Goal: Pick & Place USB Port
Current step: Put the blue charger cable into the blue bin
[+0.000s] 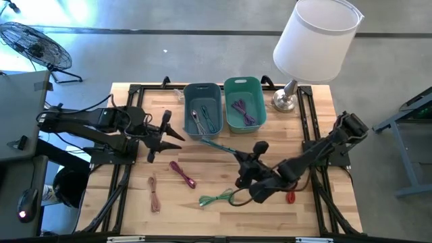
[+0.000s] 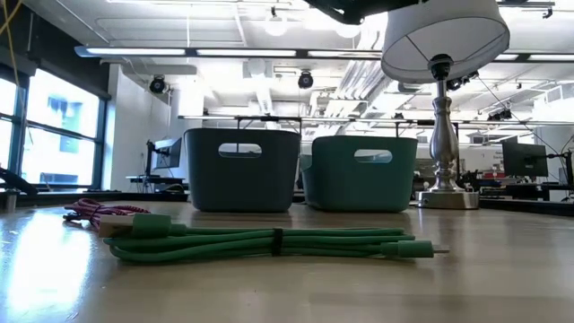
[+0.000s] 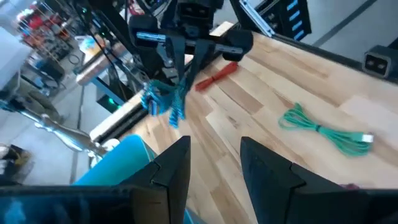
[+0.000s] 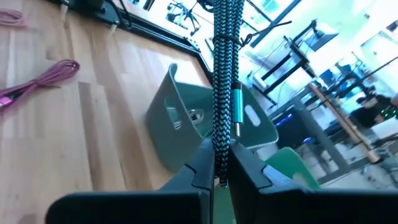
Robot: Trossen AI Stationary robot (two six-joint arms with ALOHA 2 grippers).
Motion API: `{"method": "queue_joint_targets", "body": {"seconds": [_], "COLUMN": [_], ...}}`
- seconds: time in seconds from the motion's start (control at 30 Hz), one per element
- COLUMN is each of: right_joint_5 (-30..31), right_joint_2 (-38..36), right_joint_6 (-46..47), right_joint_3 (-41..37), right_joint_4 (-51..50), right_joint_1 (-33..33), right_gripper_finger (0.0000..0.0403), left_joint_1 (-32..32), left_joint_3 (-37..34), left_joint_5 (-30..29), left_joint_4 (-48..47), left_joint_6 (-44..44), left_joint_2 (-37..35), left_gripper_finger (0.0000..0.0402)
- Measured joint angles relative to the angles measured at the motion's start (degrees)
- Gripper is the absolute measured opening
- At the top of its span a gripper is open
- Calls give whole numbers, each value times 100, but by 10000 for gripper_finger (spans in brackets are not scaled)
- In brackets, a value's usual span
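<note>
The teal braided USB cable [image 4: 225,68] is hanging from the right gripper [image 1: 244,160], which is clenching it near one end; its bundle is pointing toward the blue bin [image 1: 202,108], probably because that bin is the place to drop it.

Going from left to right on the table: the left gripper [image 1: 164,135] is moving in beside the blue bin with its fingers spread and holding nothing, likely to take the teal cable. The brown cable [image 1: 154,192] and the pink cable [image 1: 182,173] are lying on the wood. The green cable [image 1: 217,198] is lying close to the right arm, and the red cable [image 1: 291,197] is lying just beside that arm. The blue bin and the green bin [image 1: 244,102] are standing side by side at the back, each already holding cables, and the lamp [image 1: 314,47] is standing to their right.

The high view is showing the whole layout, but not the grip. The right wrist view is showing the fingers pressed on the cable, with the silver plug visible. The low view is showing the green cable flat on the table, and the right gripper at the top edge. The left wrist view is showing the cable hanging in the air over the wood
</note>
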Motion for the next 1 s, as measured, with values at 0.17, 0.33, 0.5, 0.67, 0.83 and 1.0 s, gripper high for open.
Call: {"method": "queue_joint_targets", "body": {"seconds": [0.17, 0.33, 0.5, 0.67, 0.83, 1.0], "right_joint_5": [128, 208, 223, 207, 138, -106], "right_joint_2": [0, 0, -108, -227, -227, -229], "right_joint_6": [-803, -1918, -2874, -3560, -4284, -4572], "right_joint_3": [4, 4, 7, 7, 9, 9], "right_joint_4": [527, 1338, 2045, 2649, 3315, 3647], "right_joint_1": [-60, -86, -86, -86, -86, -86], "right_gripper_finger": [15, 15, 15, 15, 15, 15], "left_joint_1": [0, 0, 0, 0, 0, 0], "left_joint_3": [-1, -1, 1, 3, 5, 3], "left_joint_5": [-28, -41, -58, -65, 18, 26], "left_joint_4": [414, 1094, 1563, 1724, 1771, 1765], "left_joint_6": [273, 406, 557, 579, 671, 667], "left_joint_2": [188, 408, 611, 741, 763, 799], "left_gripper_finger": [136, 136, 136, 136, 136, 136]}}
